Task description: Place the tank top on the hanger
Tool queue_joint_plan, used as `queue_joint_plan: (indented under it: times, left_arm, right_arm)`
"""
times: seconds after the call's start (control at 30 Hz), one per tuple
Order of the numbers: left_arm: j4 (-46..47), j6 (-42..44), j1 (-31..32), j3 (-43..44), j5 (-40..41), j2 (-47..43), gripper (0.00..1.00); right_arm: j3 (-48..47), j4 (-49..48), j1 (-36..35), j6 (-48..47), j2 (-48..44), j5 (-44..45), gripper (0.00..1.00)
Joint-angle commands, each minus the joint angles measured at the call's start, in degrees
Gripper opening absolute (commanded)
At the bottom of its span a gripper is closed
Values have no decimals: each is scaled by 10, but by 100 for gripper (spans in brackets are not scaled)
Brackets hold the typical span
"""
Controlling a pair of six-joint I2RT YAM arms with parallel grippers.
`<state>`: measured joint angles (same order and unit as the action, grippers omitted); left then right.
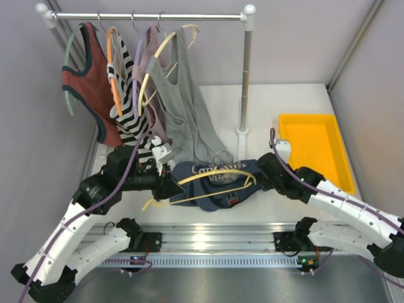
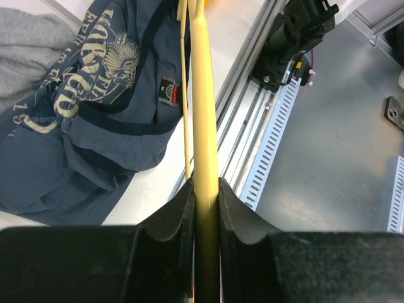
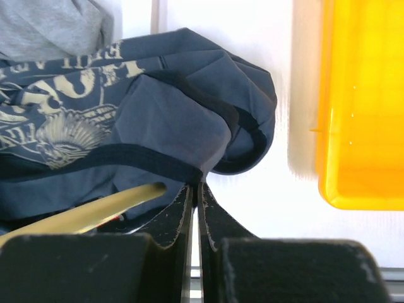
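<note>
The navy tank top (image 1: 197, 192) lies bunched on the white table between my arms, its pale graphic facing up. It also shows in the left wrist view (image 2: 107, 139) and the right wrist view (image 3: 170, 120). The bright yellow hanger (image 1: 214, 172) lies across it, with its metal hook (image 1: 222, 156) pointing to the back. My left gripper (image 1: 172, 187) is shut on the hanger's left arm (image 2: 203, 95), as the left wrist view shows (image 2: 205, 189). My right gripper (image 1: 260, 172) is shut on the top's dark trim (image 3: 197, 184). The hanger's end (image 3: 95, 211) is above the fabric beside it.
A clothes rail at the back (image 1: 151, 16) holds a rust-red tank top (image 1: 88, 88), a striped garment (image 1: 129, 107) and a grey tank top (image 1: 189, 113) that hangs down to the table. The rail's post (image 1: 245, 82) stands behind the work. A yellow tray (image 1: 315, 148) sits at the right.
</note>
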<state>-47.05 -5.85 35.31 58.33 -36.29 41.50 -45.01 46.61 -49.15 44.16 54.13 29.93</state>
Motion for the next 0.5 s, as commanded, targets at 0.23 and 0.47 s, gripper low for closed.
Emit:
queue_joint_plan:
  times: [0.23, 0.47]
  left_arm:
    - [137, -8, 2, -47, -7, -5, 0]
    - [197, -18, 2, -66, 9, -16, 0]
  right_arm:
    - [-70, 18, -10, -12, -3, -37, 1]
    - [-83, 37, -10, -22, 5, -52, 1]
